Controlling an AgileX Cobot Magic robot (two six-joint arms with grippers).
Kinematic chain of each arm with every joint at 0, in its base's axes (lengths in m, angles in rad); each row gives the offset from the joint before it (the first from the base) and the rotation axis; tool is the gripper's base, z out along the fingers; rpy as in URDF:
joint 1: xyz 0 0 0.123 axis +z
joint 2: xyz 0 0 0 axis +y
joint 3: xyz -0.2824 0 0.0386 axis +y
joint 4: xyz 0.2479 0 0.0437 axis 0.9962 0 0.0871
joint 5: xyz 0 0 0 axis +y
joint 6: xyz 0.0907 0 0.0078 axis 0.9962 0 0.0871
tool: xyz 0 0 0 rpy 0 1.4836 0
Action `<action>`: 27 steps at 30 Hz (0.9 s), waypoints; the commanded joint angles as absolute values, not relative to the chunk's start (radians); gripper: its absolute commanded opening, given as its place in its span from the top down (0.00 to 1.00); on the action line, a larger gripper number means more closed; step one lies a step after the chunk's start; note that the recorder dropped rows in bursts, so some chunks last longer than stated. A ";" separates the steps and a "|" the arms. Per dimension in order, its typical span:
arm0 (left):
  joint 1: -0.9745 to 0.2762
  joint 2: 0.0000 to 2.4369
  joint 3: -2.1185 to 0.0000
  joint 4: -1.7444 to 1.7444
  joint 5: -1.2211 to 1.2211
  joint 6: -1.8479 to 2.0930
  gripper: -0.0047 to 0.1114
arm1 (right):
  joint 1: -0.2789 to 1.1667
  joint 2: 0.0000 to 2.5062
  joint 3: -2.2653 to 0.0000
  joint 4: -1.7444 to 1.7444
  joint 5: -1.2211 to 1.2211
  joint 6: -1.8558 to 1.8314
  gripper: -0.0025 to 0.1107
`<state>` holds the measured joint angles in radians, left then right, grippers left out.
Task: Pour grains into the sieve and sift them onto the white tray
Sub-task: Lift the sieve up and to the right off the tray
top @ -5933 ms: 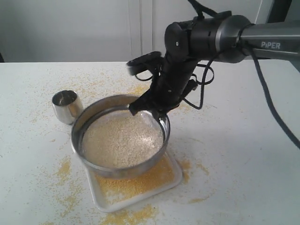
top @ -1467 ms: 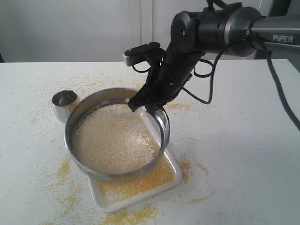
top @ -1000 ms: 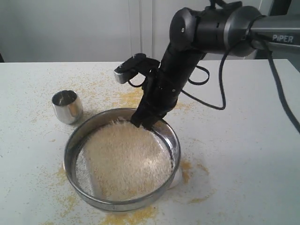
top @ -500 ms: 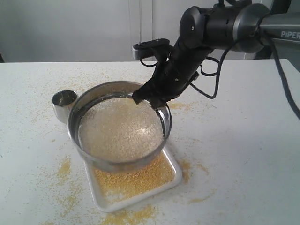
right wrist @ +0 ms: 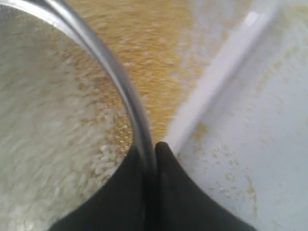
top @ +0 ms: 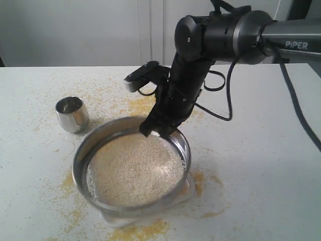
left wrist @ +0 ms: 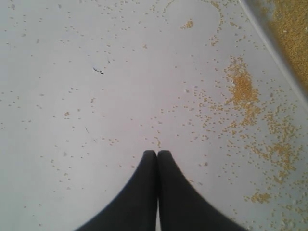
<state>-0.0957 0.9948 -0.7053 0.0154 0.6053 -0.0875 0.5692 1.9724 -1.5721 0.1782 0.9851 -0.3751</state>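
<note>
My right gripper is shut on the far rim of the sieve and holds it over the white tray, which it almost wholly covers. Pale beige granules fill the mesh. In the right wrist view the steel sieve rim runs between the black fingers, with the granules on one side, yellow meal on the tray below, and the tray rim beyond. My left gripper is shut and empty above the grain-speckled table; it does not show in the exterior view.
A small shiny steel cup stands on the table to the left of the sieve. Yellow meal lies scattered around the tray and behind the sieve. The right arm's cable loops beside its wrist.
Over the last seconds the right gripper has shaken the sieve back and forth over the tray; since half a second ago it has swung toward the front, covering the tray again.
</note>
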 commanded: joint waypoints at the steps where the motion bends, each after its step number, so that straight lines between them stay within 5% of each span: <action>1: -0.092 0.986 -0.700 0.008 0.614 -0.090 0.96 | 0.535 1.955 -1.582 0.211 0.859 -0.161 0.98; 4: -0.092 0.986 -0.700 0.008 0.614 -0.090 0.96 | 0.551 1.955 -1.582 0.414 1.039 -0.771 0.98; 9: -0.092 0.986 -0.700 0.008 0.614 -0.090 0.96 | 0.502 1.957 -1.582 0.253 0.821 -0.047 0.98; 14: -0.092 0.986 -0.700 0.008 0.614 -0.090 0.96 | 0.530 1.953 -1.583 0.520 1.149 -0.922 0.98; 18: -0.092 0.986 -0.700 0.008 0.614 -0.090 0.96 | 0.481 1.953 -1.581 0.302 0.828 -0.108 0.98; 24: -0.092 0.986 -0.700 0.008 0.614 -0.090 0.96 | 0.534 1.953 -1.581 0.439 1.052 -0.731 0.98; 27: -0.092 0.986 -0.700 0.008 0.614 -0.090 0.96 | 0.536 1.948 -1.581 0.172 0.908 -0.203 0.98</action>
<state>-0.0957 0.9948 -0.7053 0.0154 0.6053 -0.0875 0.5363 1.9678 -1.5768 0.3291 0.9966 -0.5325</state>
